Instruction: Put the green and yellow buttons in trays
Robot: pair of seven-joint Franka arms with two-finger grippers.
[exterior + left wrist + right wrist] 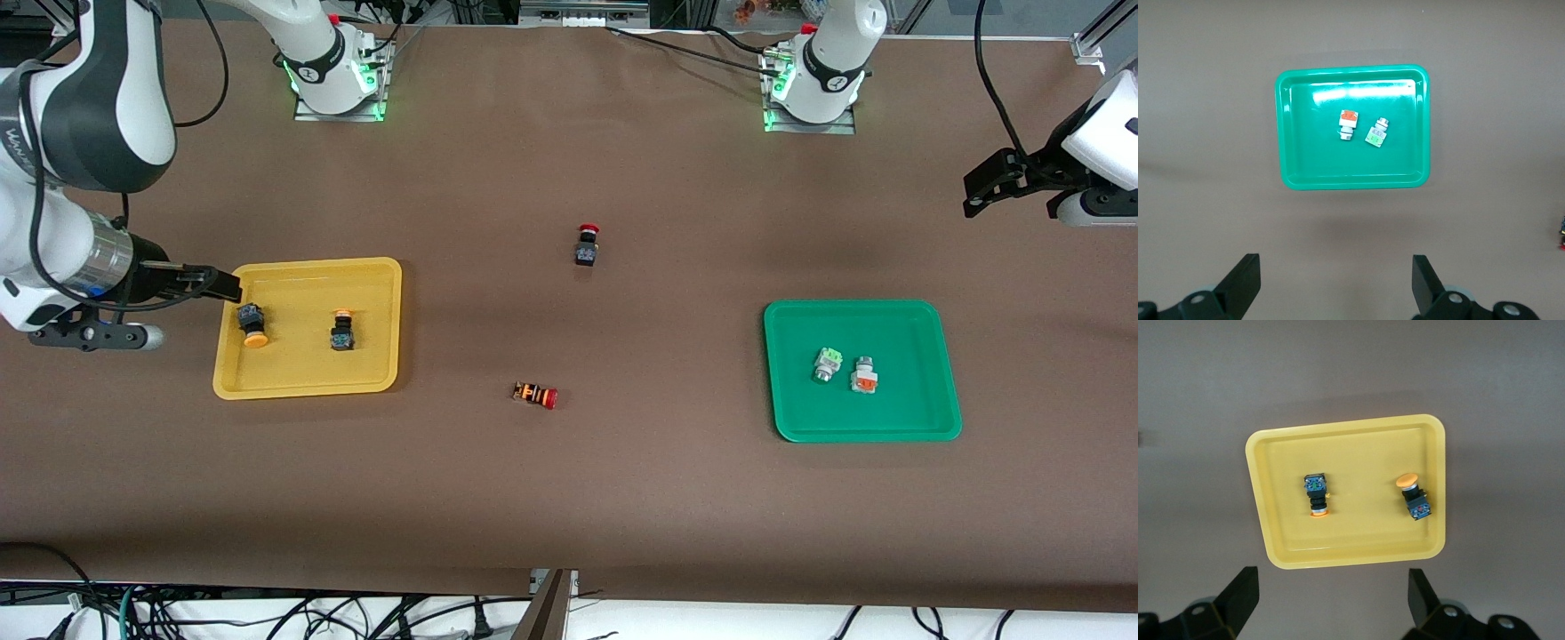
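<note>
Sorting looks incomplete: four buttons lie in yellow tray [233, 384] and green tray [942, 373] | left gripper [1335, 283] and right gripper [1331, 597] hover empty, jaws spread | next: likely the two buttons still on the table.

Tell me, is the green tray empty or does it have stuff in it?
Not empty. The green tray holds two silver-white buttons side by side, one with a light-green block, one with an orange block.
</note>
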